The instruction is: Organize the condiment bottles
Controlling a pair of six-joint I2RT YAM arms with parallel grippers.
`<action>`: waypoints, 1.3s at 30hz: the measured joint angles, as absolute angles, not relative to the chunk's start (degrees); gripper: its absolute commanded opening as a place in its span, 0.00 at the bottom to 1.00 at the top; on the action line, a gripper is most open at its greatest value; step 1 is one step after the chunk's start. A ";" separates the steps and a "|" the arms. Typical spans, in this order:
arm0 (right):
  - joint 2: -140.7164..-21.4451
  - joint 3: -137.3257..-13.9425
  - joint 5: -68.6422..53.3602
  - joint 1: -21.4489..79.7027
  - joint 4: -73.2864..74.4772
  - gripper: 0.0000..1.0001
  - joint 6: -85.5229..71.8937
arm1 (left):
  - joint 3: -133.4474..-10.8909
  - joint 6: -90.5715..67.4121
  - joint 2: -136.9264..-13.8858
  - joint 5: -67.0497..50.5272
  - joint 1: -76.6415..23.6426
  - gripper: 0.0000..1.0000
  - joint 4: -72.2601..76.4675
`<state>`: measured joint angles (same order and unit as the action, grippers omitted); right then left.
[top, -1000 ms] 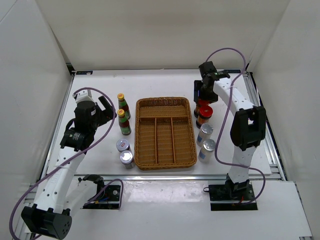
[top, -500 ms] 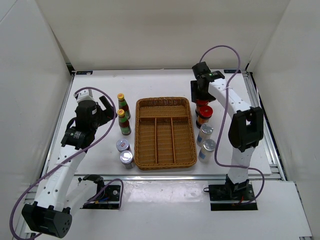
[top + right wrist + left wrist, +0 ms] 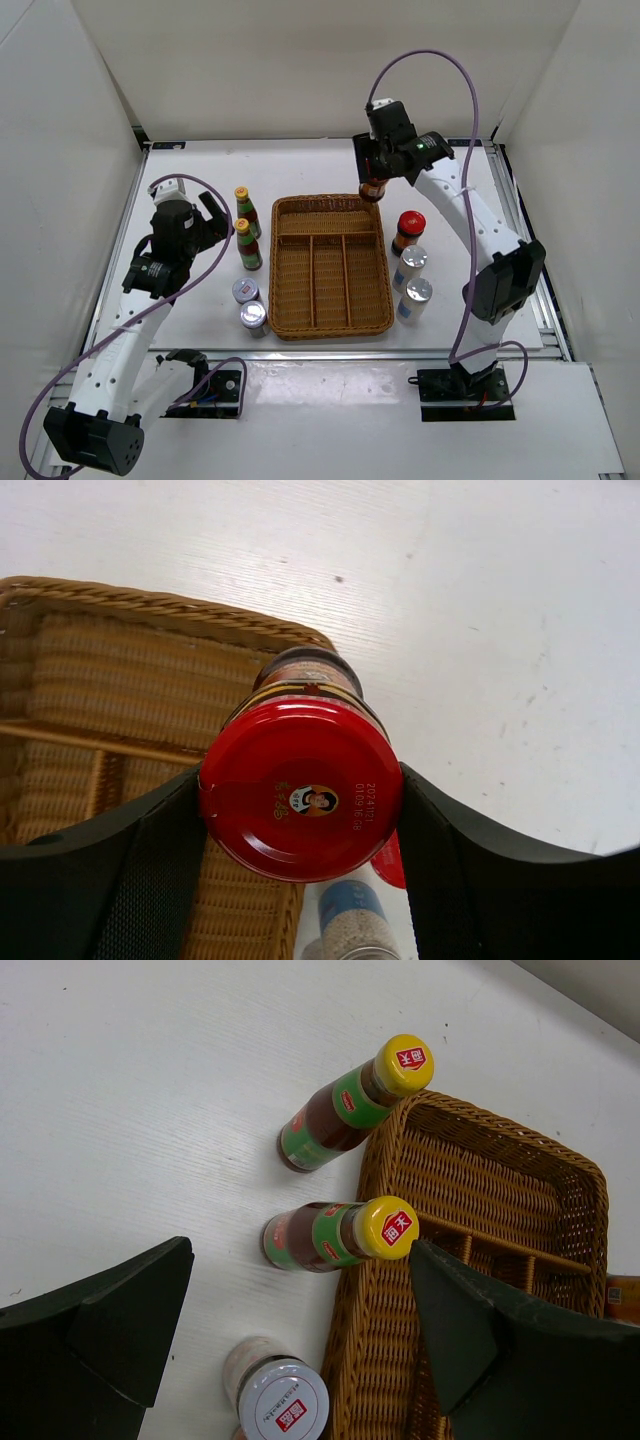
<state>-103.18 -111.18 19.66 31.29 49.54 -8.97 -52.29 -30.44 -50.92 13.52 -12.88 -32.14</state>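
My right gripper point(image 3: 375, 178) is shut on a red-capped dark jar point(image 3: 300, 790), held in the air over the far right corner of the wicker tray point(image 3: 330, 325). The other red-capped jar point(image 3: 408, 228) stands right of the tray, with two white shakers point(image 3: 410, 265) point(image 3: 416, 297) in front of it. Left of the tray stand two yellow-capped bottles point(image 3: 350, 1110) point(image 3: 330, 1235) and two silver-lidded jars point(image 3: 245, 291) point(image 3: 253, 317). My left gripper point(image 3: 205, 222) hangs open to the left of the yellow-capped bottles, touching nothing.
The tray point(image 3: 100, 680) has one crosswise compartment at the back and three lengthwise ones, all bare. White walls close in the table on three sides. The arm bases and cables sit at the near edge.
The right arm has lifted the red-capped jar from beside its twin and carried it left and up, to above the tray's far right corner. The left arm has barely moved.
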 measured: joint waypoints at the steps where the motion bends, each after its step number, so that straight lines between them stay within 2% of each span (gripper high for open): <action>1: -103.09 -111.26 18.72 31.35 49.39 0.15 -8.95 | -52.29 -30.44 -50.92 13.54 -12.88 1.00 -32.14; 8: -104.22 -110.74 12.75 31.38 49.10 0.11 -9.87 | -52.29 -30.44 -50.92 13.52 -12.88 1.00 -32.14; 17: -109.97 -106.43 9.56 31.38 45.45 0.11 -10.48 | -52.29 -30.44 -50.92 13.52 -12.88 1.00 -32.14; 23: -115.11 -106.02 10.04 31.38 44.75 0.23 -11.16 | -52.29 -30.44 -50.92 13.52 -12.88 1.00 -32.14; 26: -115.55 -106.06 10.61 31.44 43.40 0.51 -11.51 | -52.29 -30.39 -50.92 13.52 -12.88 1.00 -32.14; 27: -115.57 -106.06 10.79 31.57 43.22 0.65 -11.60 | -52.29 -30.26 -50.92 13.52 -12.88 1.00 -32.14; 28: -115.59 -106.06 10.94 31.57 43.11 0.72 -11.64 | -52.29 -30.20 -50.92 13.52 -12.88 1.00 -32.14; 29: -115.59 -106.06 11.18 31.59 43.11 0.90 -11.70 | -52.29 -30.06 -50.92 13.54 -12.88 1.00 -32.14; 30: -115.57 -106.06 11.57 31.64 43.11 1.00 -12.12 | -52.29 -30.02 -50.92 13.52 -12.88 1.00 -32.12; 35: -114.65 -108.47 13.67 31.57 45.67 1.00 -12.67 | -52.29 -29.95 -50.92 13.54 -12.88 1.00 -32.14; 39: -107.46 -108.95 16.25 29.91 47.37 1.00 -12.97 | -52.29 -29.93 -50.92 13.52 -12.88 1.00 -32.14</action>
<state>-107.46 -108.95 16.25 29.91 47.37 -12.97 -52.29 -29.93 -50.92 13.52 -12.88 -32.14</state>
